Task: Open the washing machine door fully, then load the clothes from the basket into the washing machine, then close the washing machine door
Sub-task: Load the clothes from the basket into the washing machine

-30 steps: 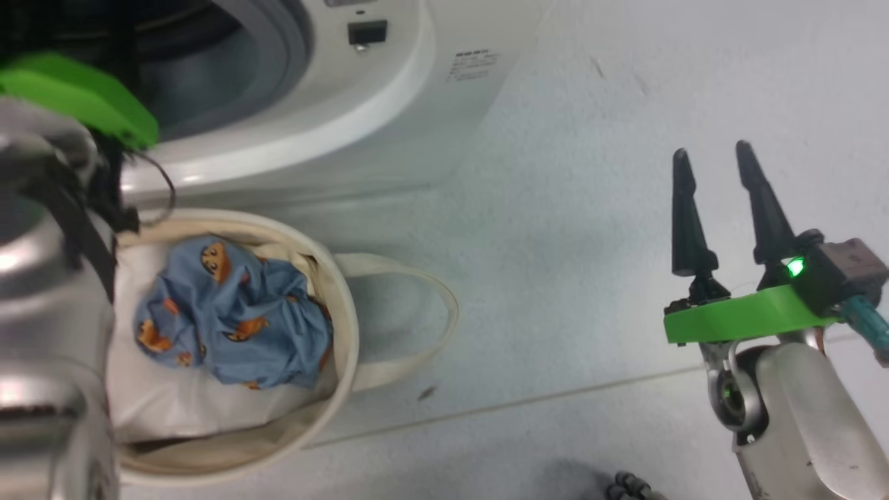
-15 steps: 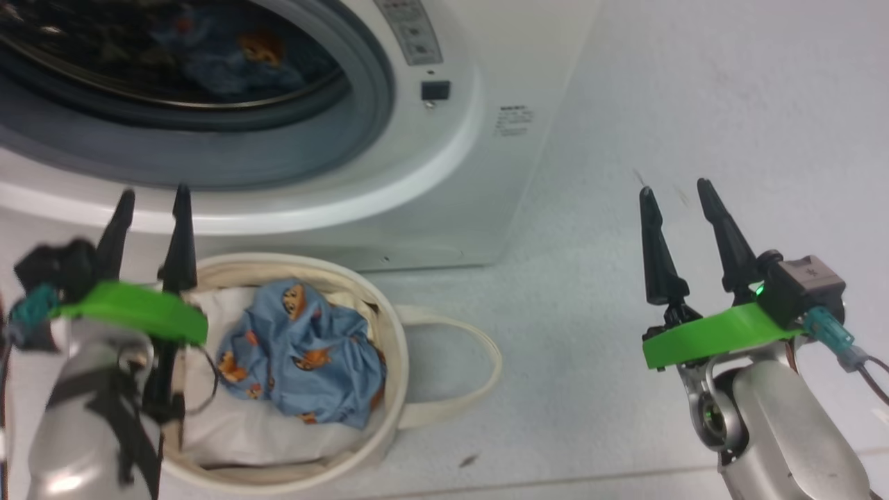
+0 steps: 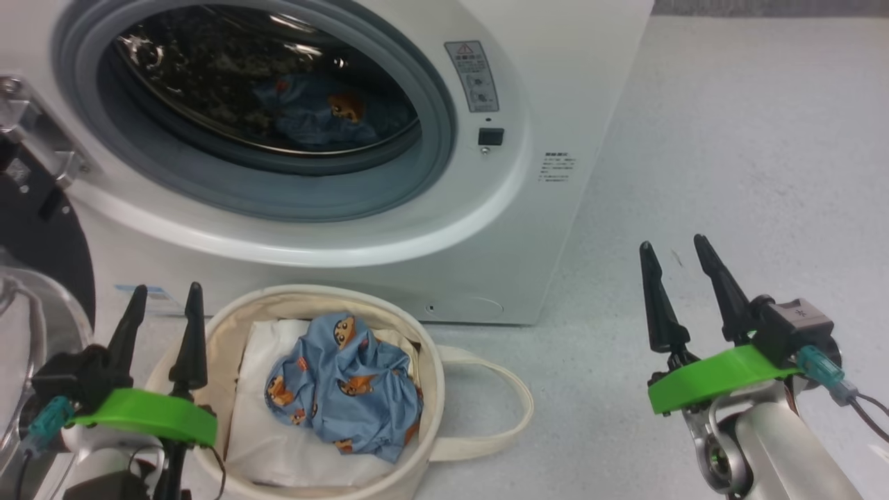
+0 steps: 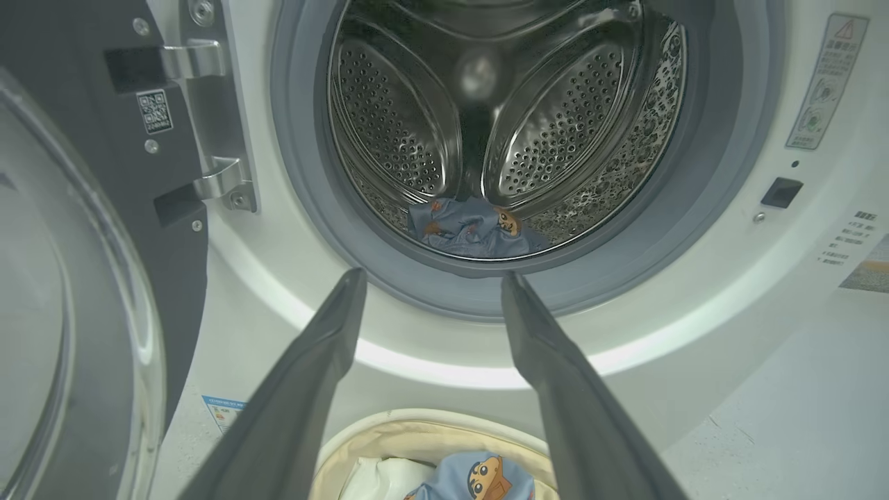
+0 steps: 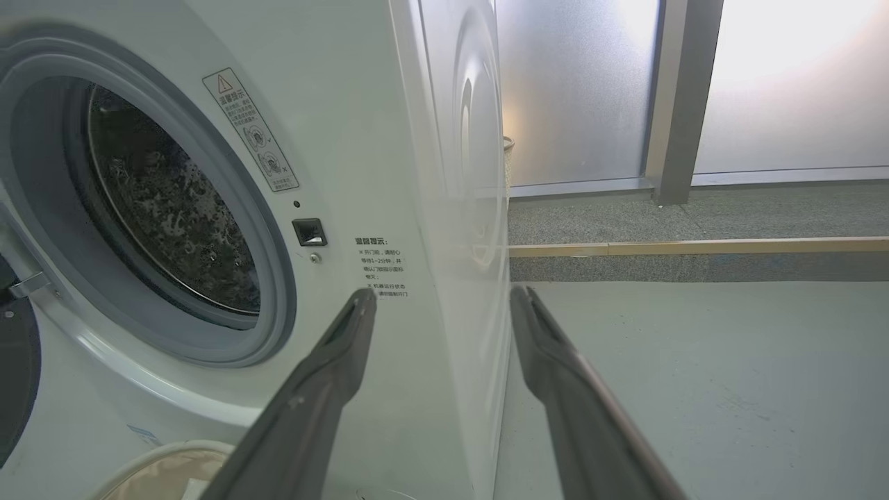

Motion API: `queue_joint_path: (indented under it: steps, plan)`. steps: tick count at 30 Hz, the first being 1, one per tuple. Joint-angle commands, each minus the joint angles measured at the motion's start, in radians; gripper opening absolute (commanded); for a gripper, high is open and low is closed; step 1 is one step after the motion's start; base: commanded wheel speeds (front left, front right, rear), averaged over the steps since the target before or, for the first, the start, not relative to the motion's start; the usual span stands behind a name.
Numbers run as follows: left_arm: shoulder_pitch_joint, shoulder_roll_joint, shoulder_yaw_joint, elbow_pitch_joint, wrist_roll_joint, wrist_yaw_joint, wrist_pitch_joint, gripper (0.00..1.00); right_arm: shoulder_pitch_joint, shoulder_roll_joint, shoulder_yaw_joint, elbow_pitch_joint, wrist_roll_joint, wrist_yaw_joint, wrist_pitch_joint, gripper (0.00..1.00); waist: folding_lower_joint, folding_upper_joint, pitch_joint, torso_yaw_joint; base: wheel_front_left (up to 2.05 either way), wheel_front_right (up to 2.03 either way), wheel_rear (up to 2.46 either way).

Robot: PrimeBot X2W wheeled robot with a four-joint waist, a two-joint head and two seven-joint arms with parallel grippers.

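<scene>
The white washing machine (image 3: 555, 90) stands with its door (image 3: 43, 236) swung wide to the left, its glass bowl at the view's left edge. One light blue printed garment (image 3: 314, 114) lies in the steel drum, also seen as the garment (image 4: 472, 229) in the left wrist view. The cream basket (image 3: 434, 361) sits on the floor before the washer and holds another of the clothes (image 3: 344, 389) on a white cloth. My left gripper (image 3: 167, 287) is open and empty at the basket's left rim. My right gripper (image 3: 673, 242) is open and empty, well right of the basket.
The door's hinge bracket (image 4: 215, 118) is on the washer's left. A basket strap handle (image 3: 510, 410) loops out to the right on the grey floor. Right of the washer the floor (image 5: 694, 382) runs to a raised step and frosted glass panels (image 5: 576, 90).
The head camera has tilted up, bringing the drum into view. My left arm has drawn back from close before the camera to the basket's left rim, gripper open. The right gripper has moved up a little.
</scene>
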State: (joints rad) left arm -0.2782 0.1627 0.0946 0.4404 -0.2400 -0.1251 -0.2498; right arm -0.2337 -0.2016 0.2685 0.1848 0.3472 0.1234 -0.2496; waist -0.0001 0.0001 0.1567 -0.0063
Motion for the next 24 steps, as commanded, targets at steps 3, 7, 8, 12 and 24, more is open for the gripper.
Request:
queue_joint_path:
  steps: [3,7,8,12,24]
  plan:
    - [0.005,0.008,0.043,-0.052,0.001,-0.005,-0.012,1.0,0.007,-0.009,0.017,-0.025,0.014,0.007,-0.012,1.0,0.0001,-0.0001,-0.017,0.013,0.0,0.0,0.0]
    - [0.013,-0.001,0.042,-0.063,0.004,-0.005,-0.012,1.0,0.009,-0.011,0.021,-0.023,0.017,0.007,-0.012,1.0,0.0001,-0.0001,-0.021,0.015,0.0,0.0,0.0]
    - [0.013,-0.001,0.042,-0.063,0.004,-0.005,-0.012,1.0,0.009,-0.011,0.021,-0.023,0.017,0.007,-0.012,1.0,0.0001,-0.0001,-0.021,0.015,0.0,0.0,0.0]
    - [0.014,-0.004,0.041,-0.075,0.005,-0.005,-0.012,1.0,0.006,-0.013,0.019,-0.023,0.018,0.007,-0.012,1.0,0.0001,-0.0001,-0.019,0.014,0.0,0.0,0.0]
    - [0.013,-0.011,0.057,-0.072,0.002,-0.006,-0.012,1.0,0.0,-0.004,0.019,-0.022,0.017,0.007,-0.012,1.0,0.0001,-0.0001,-0.009,-0.005,0.0,0.0,0.0]
